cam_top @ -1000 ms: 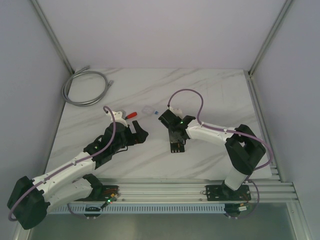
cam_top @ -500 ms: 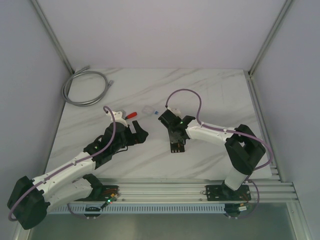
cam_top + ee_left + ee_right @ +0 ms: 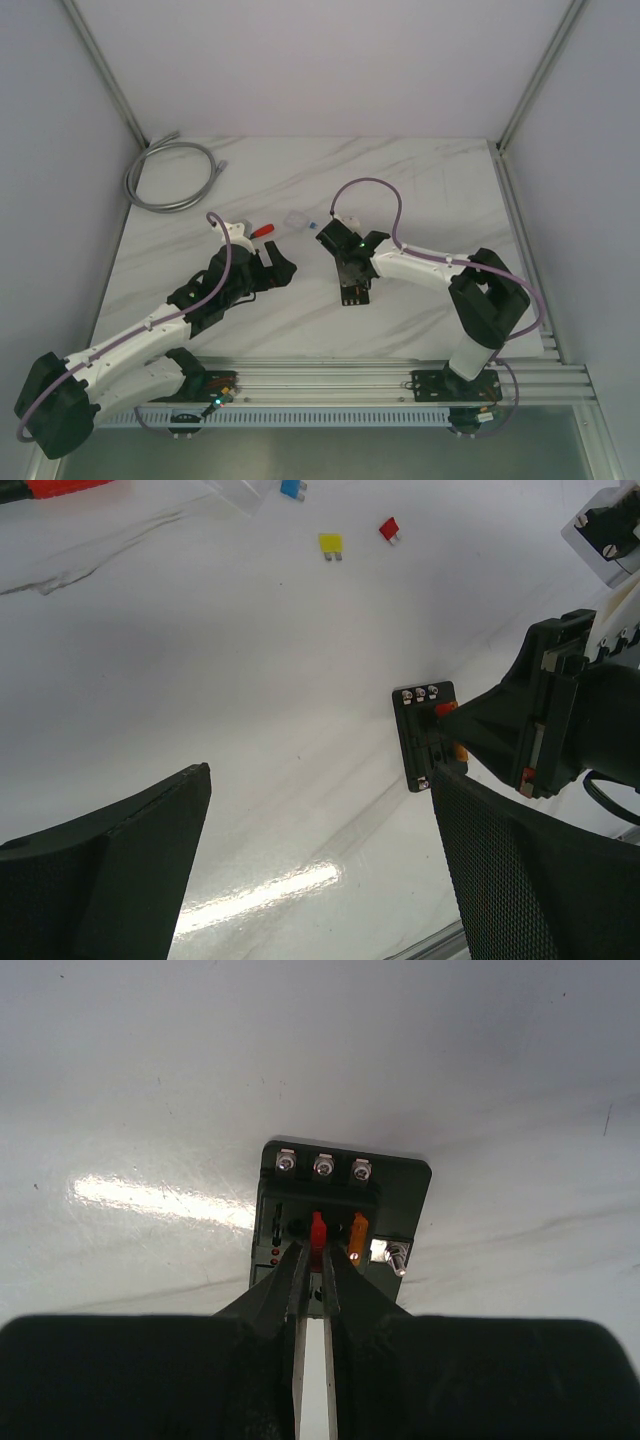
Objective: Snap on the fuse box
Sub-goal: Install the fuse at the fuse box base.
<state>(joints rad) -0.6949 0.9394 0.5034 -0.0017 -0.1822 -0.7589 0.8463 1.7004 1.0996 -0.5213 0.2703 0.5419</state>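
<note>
The fuse box (image 3: 340, 1185) is a small black block lying flat on the white table. It holds a red fuse (image 3: 318, 1230) and an orange fuse (image 3: 357, 1237) in its slots. My right gripper (image 3: 314, 1252) is over the box, its fingers nearly closed on the red fuse. In the top view the box (image 3: 352, 297) lies under the right gripper (image 3: 352, 282). My left gripper (image 3: 272, 270) is open and empty, to the left of the box. The left wrist view shows the box (image 3: 415, 730) beside its right finger (image 3: 530, 880).
The clear cover (image 3: 296, 219), a blue fuse (image 3: 313, 226) and the red-handled tool (image 3: 262, 230) lie behind the grippers. Loose yellow (image 3: 331, 545) and red (image 3: 389, 528) fuses lie on the table. A grey cable coil (image 3: 170, 175) sits at the back left.
The right wrist's cable has shifted very slightly to the left over the fuse box. The left arm has not moved.
</note>
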